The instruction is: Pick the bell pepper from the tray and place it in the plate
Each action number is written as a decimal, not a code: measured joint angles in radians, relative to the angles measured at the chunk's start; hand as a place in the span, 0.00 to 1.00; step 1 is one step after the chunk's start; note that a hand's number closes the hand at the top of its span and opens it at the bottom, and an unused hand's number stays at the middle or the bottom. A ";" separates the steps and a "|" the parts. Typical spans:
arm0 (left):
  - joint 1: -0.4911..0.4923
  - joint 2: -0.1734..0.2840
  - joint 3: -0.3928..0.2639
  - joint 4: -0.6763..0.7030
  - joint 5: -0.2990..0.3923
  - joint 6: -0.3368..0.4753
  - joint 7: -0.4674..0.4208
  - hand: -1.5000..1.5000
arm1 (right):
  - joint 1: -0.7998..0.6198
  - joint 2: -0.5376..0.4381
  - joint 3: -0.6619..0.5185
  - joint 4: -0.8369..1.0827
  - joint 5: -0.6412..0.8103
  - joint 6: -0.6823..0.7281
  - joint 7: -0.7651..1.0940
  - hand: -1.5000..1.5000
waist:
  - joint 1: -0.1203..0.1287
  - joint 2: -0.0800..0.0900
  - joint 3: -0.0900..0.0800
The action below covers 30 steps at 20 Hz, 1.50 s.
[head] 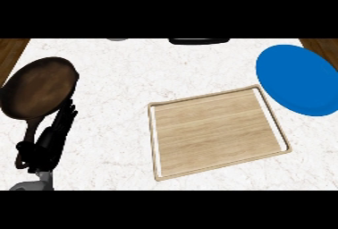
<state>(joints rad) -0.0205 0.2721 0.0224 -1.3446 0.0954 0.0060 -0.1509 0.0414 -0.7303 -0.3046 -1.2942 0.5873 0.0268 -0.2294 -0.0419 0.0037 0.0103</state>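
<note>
The wooden tray (214, 132) lies at the middle of the counter and its board is bare. No bell pepper shows anywhere in the head view. The blue plate (297, 80) sits at the far right, beyond the tray's right corner, with nothing on it and partly cut off by the view's edge. My left hand (51, 138) rests at the lower left, fingers straight and pointing up, well to the left of the tray. My right hand is out of view.
A dark brown pan (40, 87) lies at the left, its handle running down beside my left hand. Dark objects (198, 41) peek in at the counter's far edge. Wooden floor shows at both top corners.
</note>
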 measured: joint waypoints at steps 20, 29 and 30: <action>-0.041 -0.004 -0.023 -0.016 -0.015 -0.036 0.034 0.50 | -0.429 -0.356 -0.232 0.817 -0.156 0.090 -0.669 1.00 | 0.082 0.007 -0.006; -0.063 -0.007 -0.004 0.014 -0.022 -0.047 0.023 0.50 | -0.666 -0.266 -0.105 0.899 -0.059 0.095 -0.618 1.00 | 0.077 0.006 -0.008; -0.054 -0.008 -0.005 0.008 -0.025 -0.047 0.022 0.50 | -0.678 -0.247 -0.095 0.905 -0.051 0.090 -0.618 1.00 | 0.076 0.005 -0.009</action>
<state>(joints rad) -0.0744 0.2640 0.0174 -1.3366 0.0702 -0.0408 -0.1288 -0.6363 -0.9778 -0.3991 -0.3894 0.5359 0.1165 -0.8470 0.0339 0.0087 0.0017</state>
